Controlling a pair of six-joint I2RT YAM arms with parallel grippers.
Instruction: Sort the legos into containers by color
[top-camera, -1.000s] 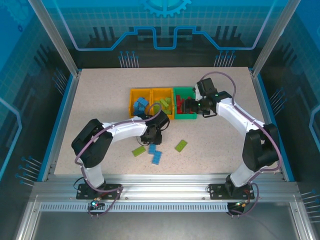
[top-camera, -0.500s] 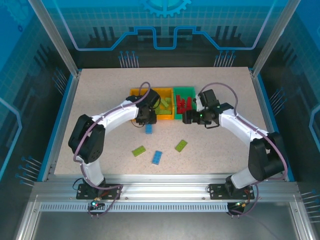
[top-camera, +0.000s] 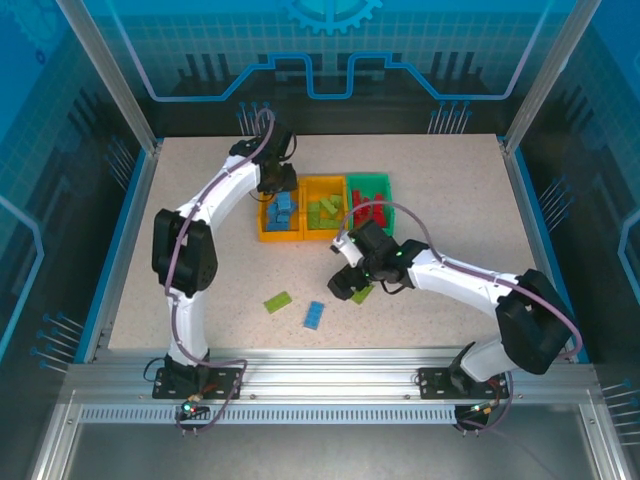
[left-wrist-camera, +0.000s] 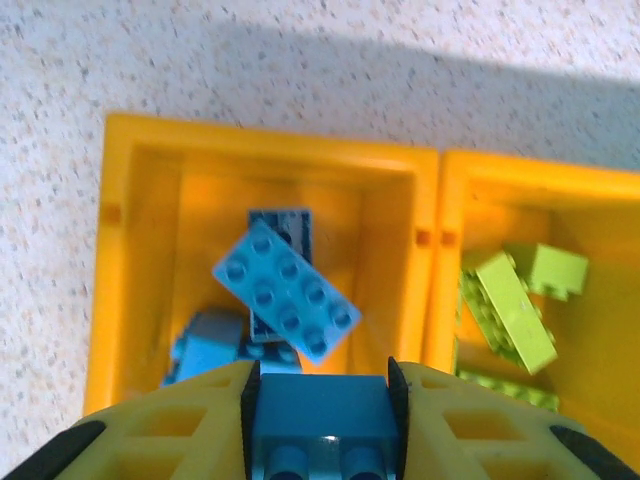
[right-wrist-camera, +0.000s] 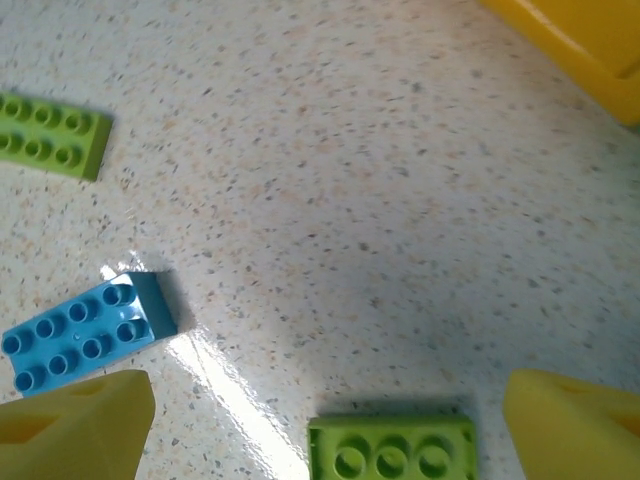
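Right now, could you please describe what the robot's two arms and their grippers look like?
The left arm and right arm are white tubular links with black joints and black wrists, each trailed by a looping grey-purple cable. The left gripper and right gripper have chunky yellow plastic fingers, hollowed with pockets.

Loose legos (top-camera: 315, 315) in front of containers (top-camera: 280, 237)

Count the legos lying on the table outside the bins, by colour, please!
Lime green legos: 2
Loose blue lego: 1
Total: 3
Not counted: the held blue lego in the left gripper.
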